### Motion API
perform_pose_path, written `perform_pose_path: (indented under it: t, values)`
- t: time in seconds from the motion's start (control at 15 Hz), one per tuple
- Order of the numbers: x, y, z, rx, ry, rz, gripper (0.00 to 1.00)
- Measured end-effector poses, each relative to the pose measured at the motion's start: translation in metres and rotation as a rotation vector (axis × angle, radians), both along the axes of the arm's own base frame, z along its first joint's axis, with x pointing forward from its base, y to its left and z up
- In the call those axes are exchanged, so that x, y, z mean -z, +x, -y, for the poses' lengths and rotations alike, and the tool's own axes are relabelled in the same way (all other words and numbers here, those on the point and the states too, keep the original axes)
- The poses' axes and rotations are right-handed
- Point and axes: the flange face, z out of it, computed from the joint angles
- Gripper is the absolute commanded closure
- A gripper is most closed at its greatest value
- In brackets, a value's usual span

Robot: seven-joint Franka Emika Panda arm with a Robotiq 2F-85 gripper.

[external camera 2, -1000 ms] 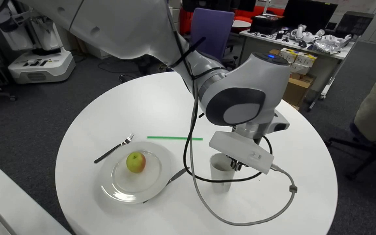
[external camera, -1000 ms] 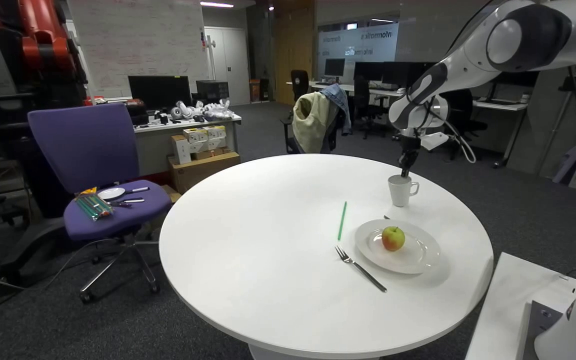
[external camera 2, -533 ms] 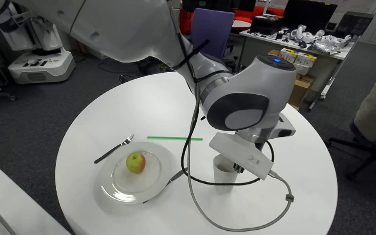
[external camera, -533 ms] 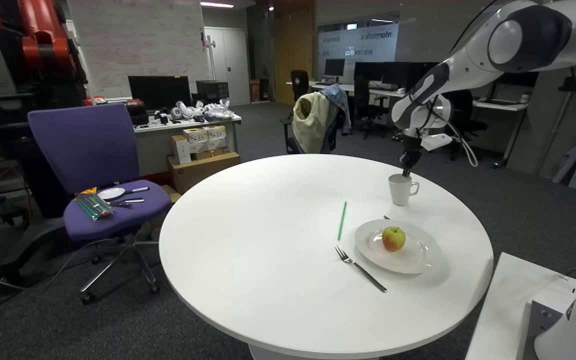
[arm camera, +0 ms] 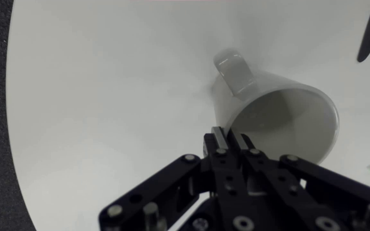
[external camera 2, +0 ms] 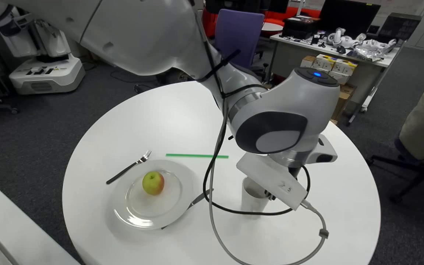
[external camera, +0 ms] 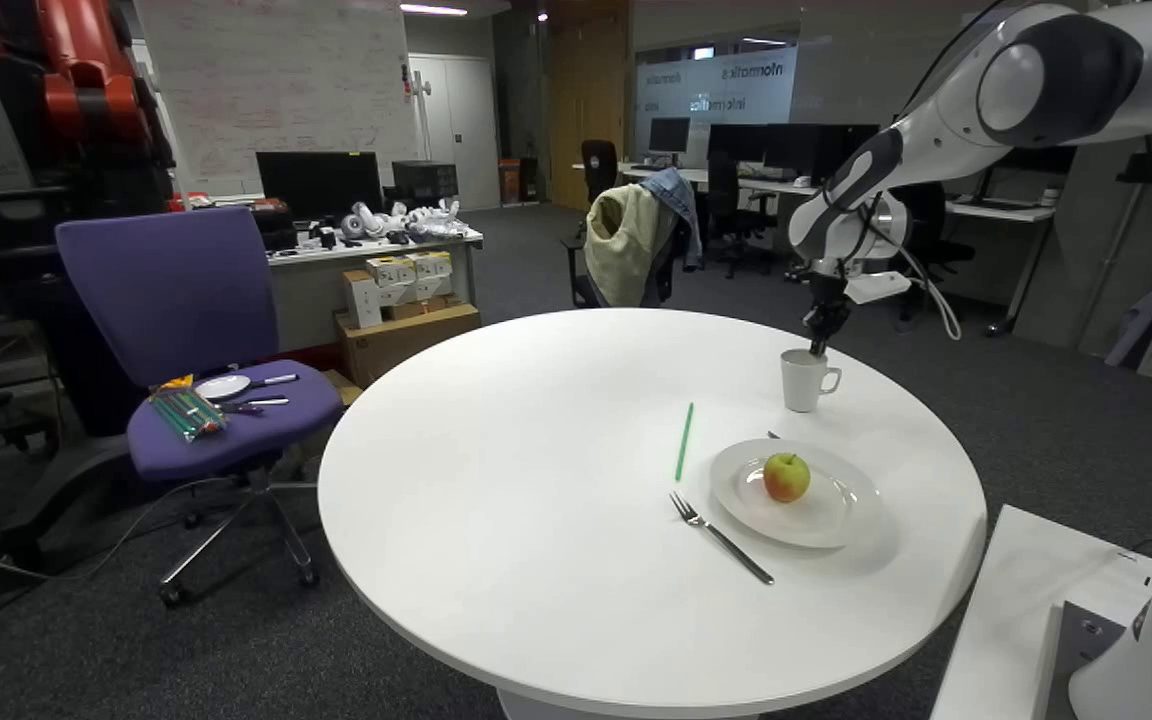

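My gripper (arm camera: 226, 133) is shut on the rim of a white mug (arm camera: 284, 118), with one finger inside the mug and one outside. The gripper also shows above the mug (external camera: 800, 385) in an exterior view (external camera: 817, 348). The mug is upright, its handle on the side away from the green stick. Its base touches the table. In an exterior view the arm's wrist partly covers the mug (external camera 2: 252, 202). A white plate (external camera 2: 169, 198) with a red-green apple (external camera 2: 153, 183) on it lies beside the mug.
A knife (external camera 2: 201, 198) lies partly beneath the plate's edge, between plate and mug. A fork (external camera: 726, 543) and a thin green stick (external camera: 685, 442) lie on the round white table (external camera: 516, 480). A loose cable (external camera 2: 211, 221) hangs from the arm in front of the mug.
My gripper and the mug have shifted together slightly to the right in both exterior views. The plate, apple, fork, knife and green stick have not moved.
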Motion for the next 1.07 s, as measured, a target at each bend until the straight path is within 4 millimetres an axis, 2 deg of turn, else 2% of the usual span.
perform_pose_path:
  t: [0.07,0.67,0.87,1.07]
  values:
    - [0.000,0.000,0.000,0.002,0.000,0.000,0.67]
    - [0.000,0.003,-0.002,0.000,-0.002,0.007,0.01]
    - [-0.011,0.007,-0.002,-0.005,-0.024,0.035,0.00]
    - [-0.035,0.012,-0.008,-0.039,-0.040,0.070,0.00]
